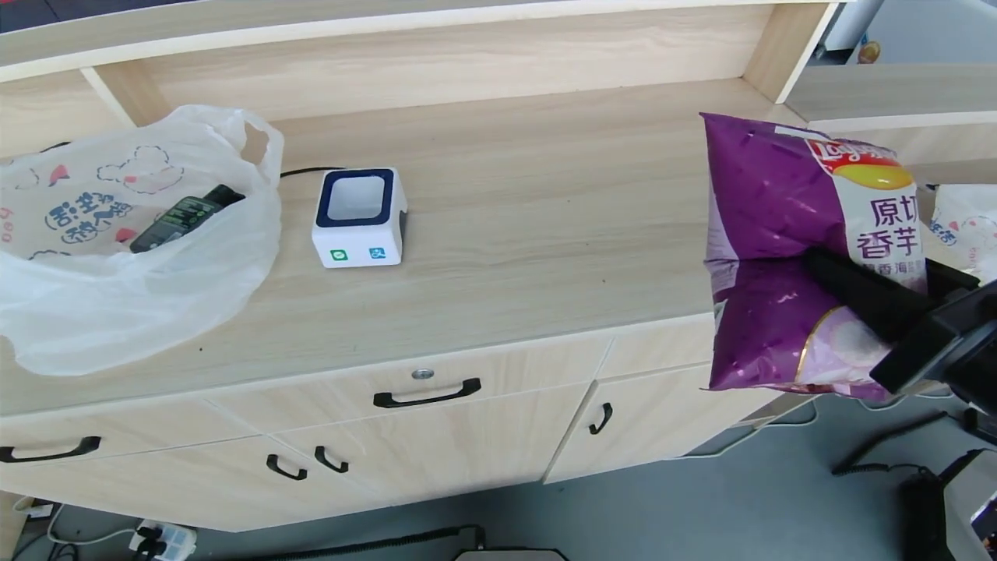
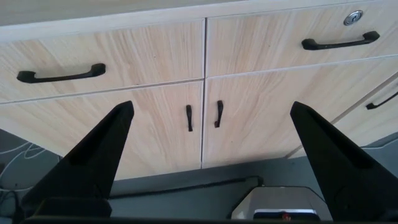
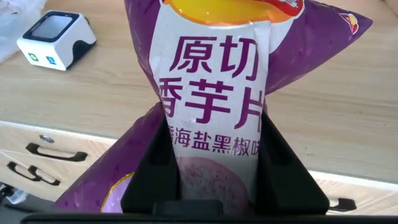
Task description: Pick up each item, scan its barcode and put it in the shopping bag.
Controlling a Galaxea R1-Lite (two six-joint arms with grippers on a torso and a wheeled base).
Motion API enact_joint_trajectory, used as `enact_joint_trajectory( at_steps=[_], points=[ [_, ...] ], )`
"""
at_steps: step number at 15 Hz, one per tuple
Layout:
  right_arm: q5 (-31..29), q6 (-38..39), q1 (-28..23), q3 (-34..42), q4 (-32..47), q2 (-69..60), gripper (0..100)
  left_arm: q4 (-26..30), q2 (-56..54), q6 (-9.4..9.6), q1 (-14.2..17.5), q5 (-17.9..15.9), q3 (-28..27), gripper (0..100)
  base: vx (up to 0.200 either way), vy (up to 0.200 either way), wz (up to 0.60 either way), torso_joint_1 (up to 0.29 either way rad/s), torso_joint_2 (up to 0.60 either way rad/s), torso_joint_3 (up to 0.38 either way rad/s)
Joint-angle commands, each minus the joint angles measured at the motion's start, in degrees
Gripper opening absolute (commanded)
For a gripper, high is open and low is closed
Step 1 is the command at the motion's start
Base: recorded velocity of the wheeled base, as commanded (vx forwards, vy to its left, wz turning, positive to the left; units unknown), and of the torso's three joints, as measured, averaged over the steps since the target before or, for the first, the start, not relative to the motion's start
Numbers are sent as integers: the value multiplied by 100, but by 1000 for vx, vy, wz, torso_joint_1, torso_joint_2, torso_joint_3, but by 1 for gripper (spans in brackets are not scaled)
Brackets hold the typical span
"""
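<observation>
A purple bag of crisps (image 1: 787, 257) hangs in the air off the counter's right end, pinched at its middle by my right gripper (image 1: 845, 276). In the right wrist view the black fingers (image 3: 158, 168) squeeze the crisps bag (image 3: 214, 87) from both sides. A white scanner (image 1: 360, 217) with a dark blue top frame sits on the counter, also seen as the scanner (image 3: 56, 38) far off. A translucent shopping bag (image 1: 117, 257) lies at the counter's left with a dark bottle (image 1: 183, 218) inside. My left gripper (image 2: 211, 158) is open, low before the cabinet doors.
The wooden counter (image 1: 530, 234) has a raised back ledge and drawers with black handles (image 1: 426, 394) below. A second plastic bag (image 1: 966, 226) lies at the far right. Cables and a power strip (image 1: 160, 539) lie on the floor.
</observation>
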Motion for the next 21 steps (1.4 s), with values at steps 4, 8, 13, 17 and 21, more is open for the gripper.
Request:
enact_joint_trajectory(
  at_steps=[4,8,13,17,21],
  points=[
    [-40,107,-57,-38,52,-85,0,-6,9,-5,1,-2,0,100,0,0,600,5,4,2],
    [39,133,-584,23,52,-173,0,-6,9,-102,1,-2,0,100,0,100,150,4,2,1],
    [56,282,-602,32,61,-200,0,-6,9,-216,1,-2,0,100,0,200,0,0,4,2],
    [56,326,-602,23,149,-191,0,-6,9,-207,1,-2,0,100,150,200,0,1,1,4],
    [65,353,-602,58,149,-200,0,3,9,-198,1,-2,0,100,200,150,0,7,0,1]
  ],
)
